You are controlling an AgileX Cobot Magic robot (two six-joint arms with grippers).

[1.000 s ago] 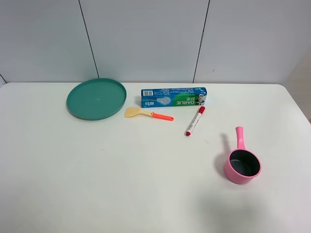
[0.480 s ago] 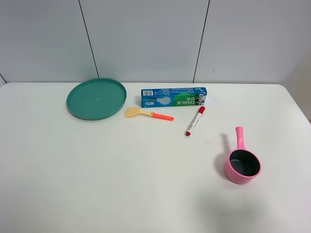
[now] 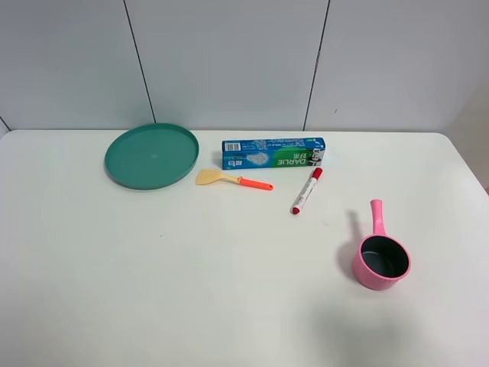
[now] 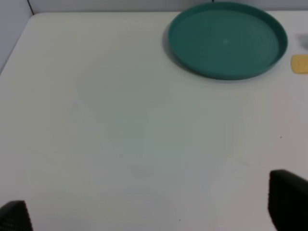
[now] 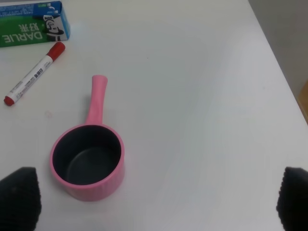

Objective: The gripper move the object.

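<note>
The blue-and-green DARLIE toothpaste carton (image 3: 273,153) lies flat at the back middle of the white table, long side facing the front. One end of it shows in the right wrist view (image 5: 31,24). Neither arm shows in the exterior high view. My left gripper (image 4: 149,211) is open and empty over bare table, with only its dark fingertips (image 4: 288,202) in view. My right gripper (image 5: 159,202) is open and empty, with its dark fingertips (image 5: 19,195) spread wide, close to a pink pot and well apart from the carton.
A green plate (image 3: 151,155) lies left of the carton and also shows in the left wrist view (image 4: 226,38). A yellow spatula with orange handle (image 3: 229,179) and a red-capped marker (image 3: 306,190) lie just in front of the carton. A pink handled pot (image 3: 380,258) stands front right.
</note>
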